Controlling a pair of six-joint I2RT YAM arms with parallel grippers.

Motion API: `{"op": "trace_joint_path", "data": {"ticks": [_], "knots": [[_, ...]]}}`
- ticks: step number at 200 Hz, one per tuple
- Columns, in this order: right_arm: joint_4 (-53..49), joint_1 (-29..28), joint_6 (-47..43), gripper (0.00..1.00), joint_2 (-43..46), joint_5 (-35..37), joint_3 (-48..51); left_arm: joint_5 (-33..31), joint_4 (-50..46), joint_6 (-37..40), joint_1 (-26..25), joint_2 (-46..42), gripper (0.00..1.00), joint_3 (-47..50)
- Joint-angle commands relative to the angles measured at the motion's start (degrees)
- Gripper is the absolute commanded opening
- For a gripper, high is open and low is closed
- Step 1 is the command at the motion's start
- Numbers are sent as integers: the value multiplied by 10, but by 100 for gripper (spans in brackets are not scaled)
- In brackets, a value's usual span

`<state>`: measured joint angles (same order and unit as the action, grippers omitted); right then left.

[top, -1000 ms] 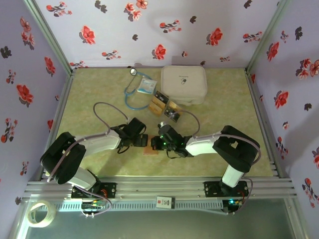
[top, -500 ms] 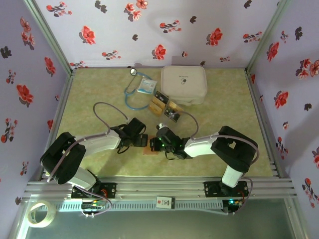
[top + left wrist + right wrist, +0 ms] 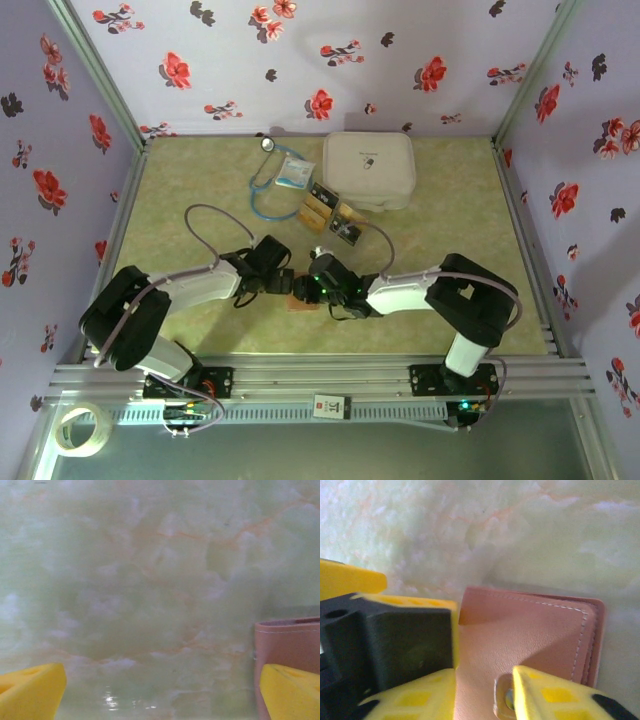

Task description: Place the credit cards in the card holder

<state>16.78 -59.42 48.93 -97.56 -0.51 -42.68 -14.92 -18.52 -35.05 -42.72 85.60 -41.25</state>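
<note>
- While hovering beside the card holder, holding the left gripper spread wide, grasping nothing.
- Straddling its snap tab with the right gripper; pinching or not, cannot tell.
- Judging it soft, floppy: taking hold at the stitched flap edge.
- Noting the credit cards well beyond it, likely stiff, slick.

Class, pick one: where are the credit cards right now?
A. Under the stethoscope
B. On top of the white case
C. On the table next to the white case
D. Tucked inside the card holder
C: the credit cards lie loose on the table against the near side of the white case, well apart from the card holder.
</note>
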Motion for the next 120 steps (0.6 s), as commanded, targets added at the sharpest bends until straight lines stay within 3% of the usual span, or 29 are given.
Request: {"op": "trace_joint_path", "data": {"ticks": [1,9,29,85,120], "knots": [[-116,7,-25,49,13,-31,-25,-1,-10,12,20,-9,100,-29],[-124,13,-32,57,26,-30,-36,3,-13,16,31,-14,100,-41],[-143,32,-49,99,58,-41,-62,12,-19,29,60,-27,100,-71],[-211,103,-94,99,191,-25,-68,30,-39,62,151,-68,100,-124],[-284,195,-143,99,313,23,-39,27,-34,84,224,-122,100,-119]]}}
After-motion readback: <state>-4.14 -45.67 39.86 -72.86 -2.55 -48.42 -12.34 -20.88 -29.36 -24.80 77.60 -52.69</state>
